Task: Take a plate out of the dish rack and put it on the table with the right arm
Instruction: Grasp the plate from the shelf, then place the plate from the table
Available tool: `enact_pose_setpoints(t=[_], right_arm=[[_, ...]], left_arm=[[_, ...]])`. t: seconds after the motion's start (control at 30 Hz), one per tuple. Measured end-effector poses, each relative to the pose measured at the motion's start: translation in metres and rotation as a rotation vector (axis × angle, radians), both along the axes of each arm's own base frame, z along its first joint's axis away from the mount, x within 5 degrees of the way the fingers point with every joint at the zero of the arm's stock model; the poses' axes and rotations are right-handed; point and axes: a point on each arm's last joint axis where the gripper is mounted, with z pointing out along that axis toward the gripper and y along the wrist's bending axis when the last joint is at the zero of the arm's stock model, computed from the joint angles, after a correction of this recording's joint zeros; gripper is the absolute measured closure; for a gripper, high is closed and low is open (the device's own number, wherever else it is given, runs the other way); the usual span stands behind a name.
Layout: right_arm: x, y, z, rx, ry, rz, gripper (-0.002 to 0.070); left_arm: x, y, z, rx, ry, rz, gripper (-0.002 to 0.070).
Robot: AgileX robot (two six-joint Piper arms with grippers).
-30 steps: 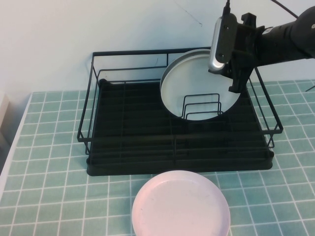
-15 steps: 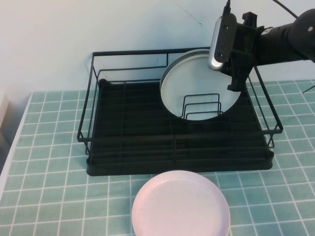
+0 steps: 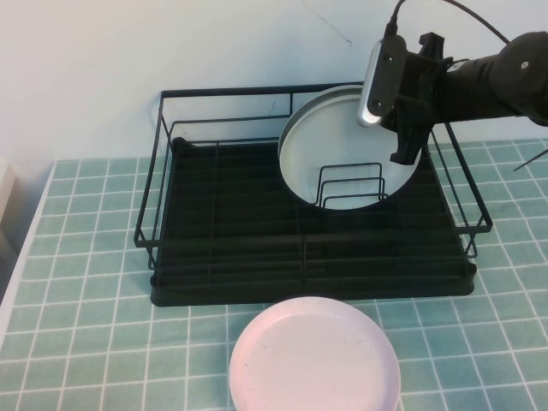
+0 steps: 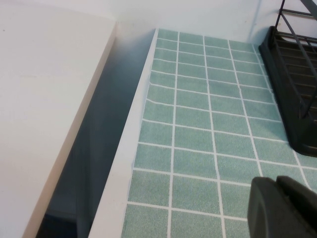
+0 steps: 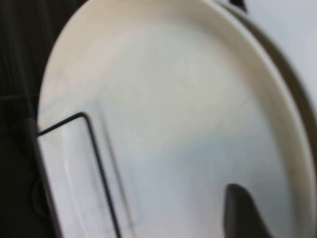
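right gripper [image 3: 402, 150] at racked plate [image 3: 330, 145]; left gripper [image 4: 285, 208] parked.

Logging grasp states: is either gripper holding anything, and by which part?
Nothing visibly held. Right gripper hovers at the plate rim; left gripper over bare table.

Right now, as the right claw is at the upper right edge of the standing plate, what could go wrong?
1. The round glossy white plate leans upright in the black wire dish rack; a glancing touch from the right claw might tip or roll it.
2. Lifting it could catch the small upright wire dividers in front.
3. The pale pink plate lies on the teal tiled table before the rack, limiting set-down space.
The left claw is parked low over the table's left edge.
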Motion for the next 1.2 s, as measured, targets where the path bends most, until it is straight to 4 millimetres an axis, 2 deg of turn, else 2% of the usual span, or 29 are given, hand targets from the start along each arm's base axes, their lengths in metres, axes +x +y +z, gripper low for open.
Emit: enact_pose_setpoints(t=[0.2, 0.43, 0.53, 0.63, 0.83, 1.0, 1.13, 1.2], right_arm=[[0.002, 0.001, 0.001, 0.081, 0.005, -0.044, 0.0615], [0.002, 0.003, 0.003, 0.15, 0.026, -0.067, 0.0626], [-0.002, 0.002, 0.017, 0.161, -0.002, -0.065, 0.0626], [-0.013, 0.0, 0.046, 0.181, -0.048, -0.049, 0.0626], [-0.056, -0.006, 0.118, 0.245, -0.12, 0.024, 0.0626], [-0.104, -0.014, 0.17, 0.433, -0.027, 0.009, 0.0626], [-0.145, -0.024, 0.193, 0.554, 0.211, -0.099, 0.0626], [-0.164, -0.032, 0.191, 0.55, 0.366, -0.192, 0.0626]], left_arm=[[0.0, 0.0, 0.0, 0.0, 0.0, 0.0, 0.0678], [0.0, 0.0, 0.0, 0.0, 0.0, 0.0, 0.0678], [0.0, 0.0, 0.0, 0.0, 0.0, 0.0, 0.0678], [0.0, 0.0, 0.0, 0.0, 0.0, 0.0, 0.0678], [0.0, 0.0, 0.0, 0.0, -0.001, 0.0, 0.0678], [0.0, 0.0, 0.0, 0.0, -0.001, 0.0, 0.0678], [0.0, 0.0, 0.0, 0.0, -0.001, 0.0, 0.0678], [0.0, 0.0, 0.0, 0.0, -0.001, 0.0, 0.0678]])
